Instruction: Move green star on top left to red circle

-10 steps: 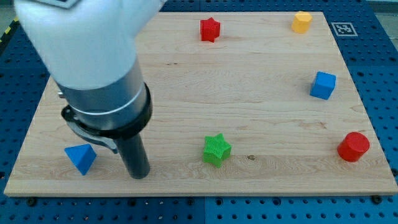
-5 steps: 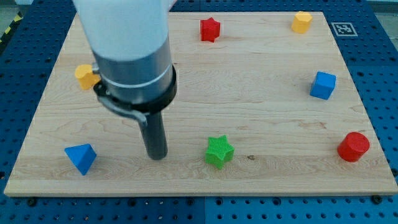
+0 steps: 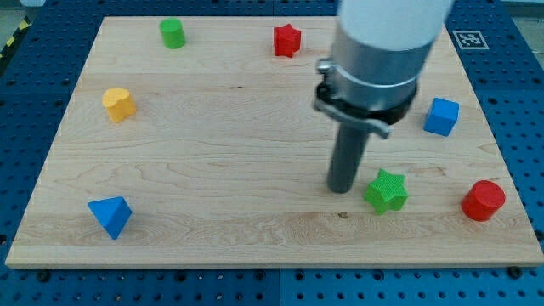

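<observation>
my tip (image 3: 342, 189) was bare rod, no jaws, nothing held; sat just beside green star (image 3: 387, 190), on star's left in view, contact not clear. star lay low on board (image 3: 255, 229), right of centre, red circle (image 3: 484, 201) further right, apart, near board's right edge. risk: off-centre push could spin star or slip it past tip toward view's bottom; overshoot could knock red circle off edge. star had no long axis; one point faced roughly up in view. blue cube (image 3: 442, 116) sat above, clear of path.
</observation>
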